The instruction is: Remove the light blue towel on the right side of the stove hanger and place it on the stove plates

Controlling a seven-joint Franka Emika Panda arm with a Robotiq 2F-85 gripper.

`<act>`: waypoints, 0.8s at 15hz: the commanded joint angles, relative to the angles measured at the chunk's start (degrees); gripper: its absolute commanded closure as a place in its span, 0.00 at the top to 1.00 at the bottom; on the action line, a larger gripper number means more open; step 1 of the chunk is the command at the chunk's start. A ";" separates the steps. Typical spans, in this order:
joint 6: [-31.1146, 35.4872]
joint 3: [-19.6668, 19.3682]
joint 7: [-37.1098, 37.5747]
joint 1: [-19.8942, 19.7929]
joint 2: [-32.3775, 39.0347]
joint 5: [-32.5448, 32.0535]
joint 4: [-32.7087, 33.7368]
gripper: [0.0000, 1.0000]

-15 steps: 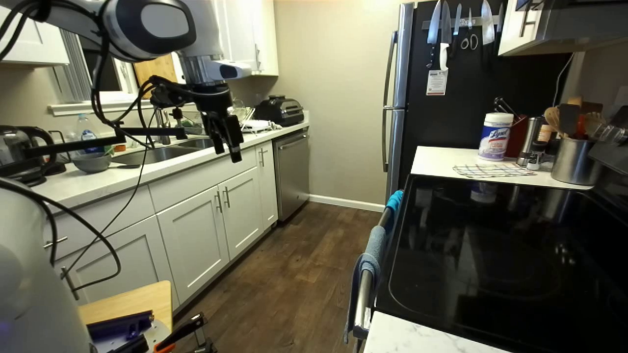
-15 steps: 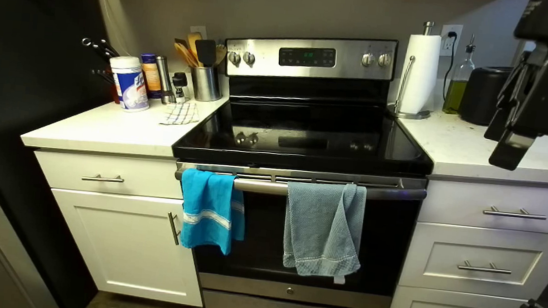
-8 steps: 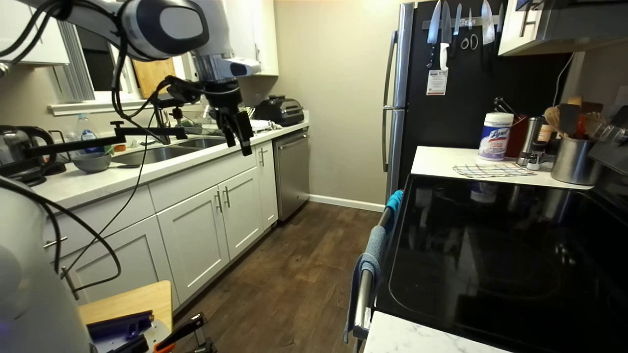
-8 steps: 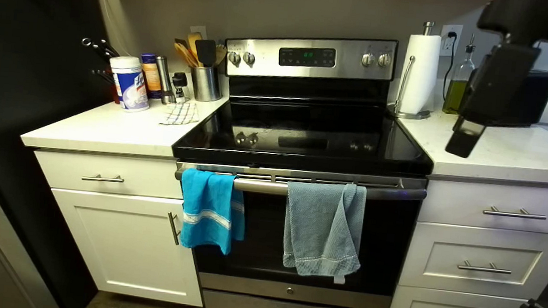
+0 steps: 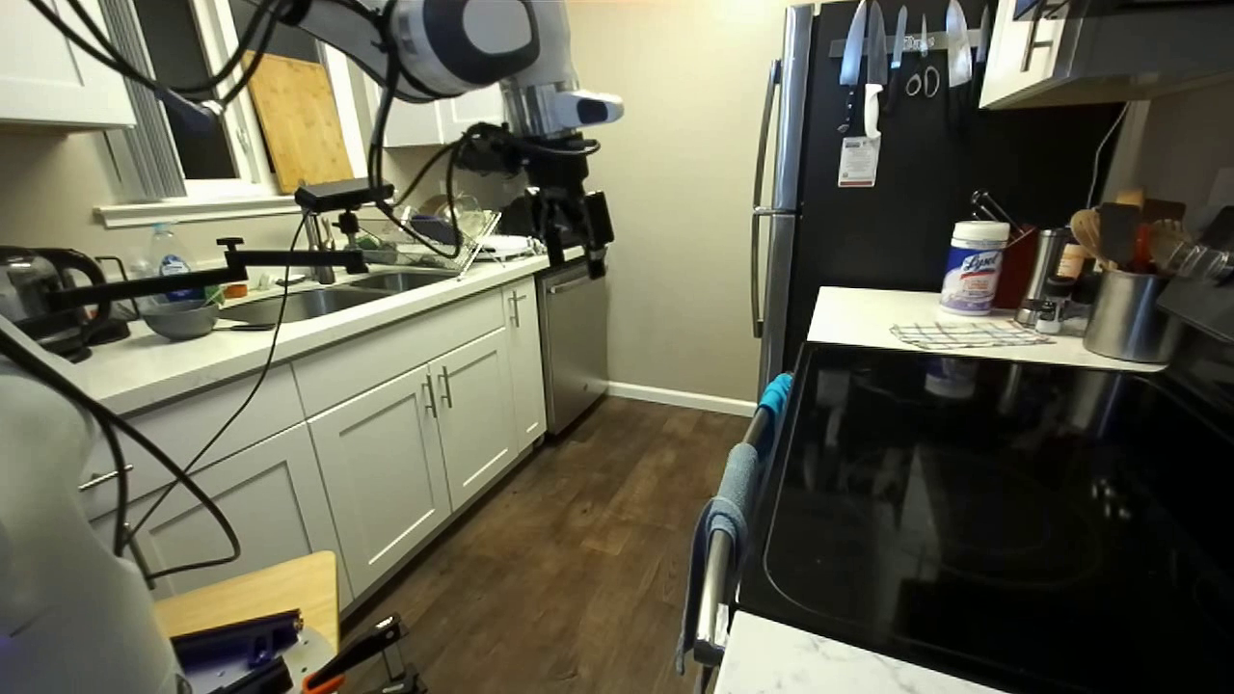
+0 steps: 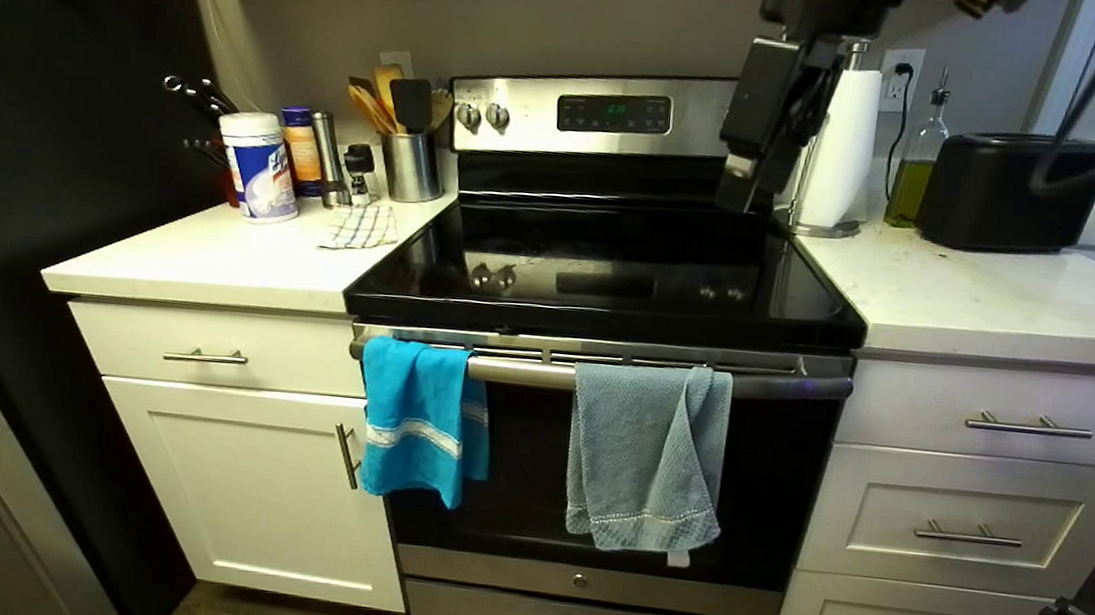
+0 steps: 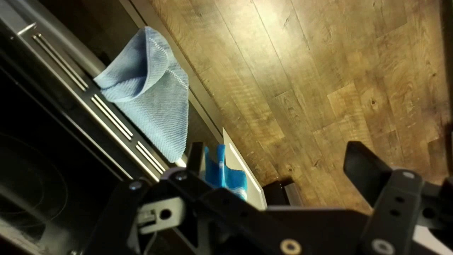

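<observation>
Black two-fingered gripper (image 7: 275,156) points downward, jaws wide apart, nothing held. Light blue cloth towel (image 6: 644,457) hangs, long axis vertical, from the straight silvery metal handle bar (image 6: 521,373), lower than the gripper and, in the wrist view, upper left of its jaws. Likely requirement: descent with travel toward the glossy black glass cooktop (image 5: 964,482).

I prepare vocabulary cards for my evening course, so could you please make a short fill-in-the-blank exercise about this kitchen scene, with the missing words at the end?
1. When you face the stove, the light blue towel hangs to the ____ of the bright blue towel.
2. The number of towels hanging on the stove hanger is ____.
3. The gripper is not shut but ____, and it holds nothing.
4. The glossy stove plates are ____ in colour.

Missing words: right; two; open; black
</observation>
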 commanded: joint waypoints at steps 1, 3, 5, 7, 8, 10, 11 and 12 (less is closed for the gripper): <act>-3.55 -3.72 -7.98 -1.69 5.63 -2.79 6.90 1.00; -5.13 -5.39 -12.03 -2.32 7.59 -3.96 9.13 1.00; -6.38 -6.40 -15.62 -2.65 9.05 -5.52 10.47 1.00; -6.81 -7.10 -18.97 -2.76 10.12 -7.16 11.11 1.00; -6.84 -7.38 -20.31 -2.80 10.44 -7.71 11.20 1.00; -6.14 -7.87 -22.88 -2.99 11.25 -9.10 10.99 1.00; -5.43 -8.06 -24.01 -3.10 11.66 -9.80 10.72 1.00; -4.63 -8.28 -25.03 -3.21 11.94 -10.31 10.39 1.00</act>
